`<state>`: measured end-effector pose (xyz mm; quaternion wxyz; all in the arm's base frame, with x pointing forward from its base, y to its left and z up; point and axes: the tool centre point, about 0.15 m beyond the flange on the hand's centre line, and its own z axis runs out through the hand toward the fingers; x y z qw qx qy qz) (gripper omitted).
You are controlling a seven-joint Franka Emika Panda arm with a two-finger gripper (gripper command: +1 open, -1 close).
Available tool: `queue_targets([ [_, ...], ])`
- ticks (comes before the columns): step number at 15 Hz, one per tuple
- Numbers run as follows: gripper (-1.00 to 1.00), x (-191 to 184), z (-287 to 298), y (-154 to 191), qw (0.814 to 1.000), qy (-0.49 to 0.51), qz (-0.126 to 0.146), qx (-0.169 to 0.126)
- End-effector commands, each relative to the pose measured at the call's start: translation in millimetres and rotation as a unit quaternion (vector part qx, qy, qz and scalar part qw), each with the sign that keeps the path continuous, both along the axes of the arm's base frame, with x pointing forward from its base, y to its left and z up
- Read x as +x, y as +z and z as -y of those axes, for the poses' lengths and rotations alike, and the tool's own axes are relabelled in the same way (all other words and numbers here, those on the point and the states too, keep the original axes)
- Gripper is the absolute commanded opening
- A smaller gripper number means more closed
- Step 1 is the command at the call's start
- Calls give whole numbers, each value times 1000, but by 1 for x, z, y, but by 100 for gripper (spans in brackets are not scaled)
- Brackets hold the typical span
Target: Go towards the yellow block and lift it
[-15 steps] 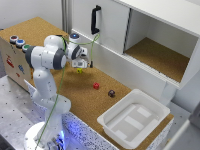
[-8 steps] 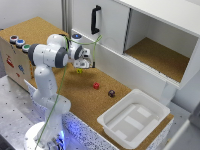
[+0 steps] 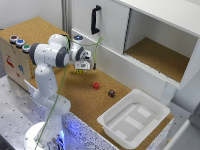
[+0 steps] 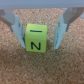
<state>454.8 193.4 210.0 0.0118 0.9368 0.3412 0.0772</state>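
Pincer (image 4: 42,36) first: your wrist view shows it spread wide, one finger on each side of the yellow block (image 4: 36,38), so the block already sits in the gap between them. You can see a gap of cork between the block and the right finger only, with the block right up against the left one, so nothing is gripped yet. The block looks roughly cube-shaped, with no long axis to worry about; its flat side faces run close to parallel with the finger pads, which I judge suits a straight squeeze. A dark letter mark shows on its upper face and another on the face toward the camera.

From the exterior view, you will find the pincer (image 3: 83,66) low over the cork table (image 3: 75,95), toward that view's left, with only a speck of the yellow block (image 3: 79,71) peeking out beneath it. The red block (image 3: 96,85) and the dark maroon block (image 3: 111,93) lie to the exterior view's right, well apart from the fingers, and the white tray (image 3: 134,120) lies further right and nearer the camera.

What you cannot settle: whether the fingertips reach the cork, since their ends are soft and blurred in the wrist view, and the exterior view is too coarse and hides the block almost entirely behind the hand.
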Motion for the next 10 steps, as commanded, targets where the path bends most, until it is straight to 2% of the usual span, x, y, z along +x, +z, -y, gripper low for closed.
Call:
queue_targets([
  [1,-100,7,-5,-1,999,-22,12,-39],
  [10,-100,0,33,65,994,-90,65,-15],
])
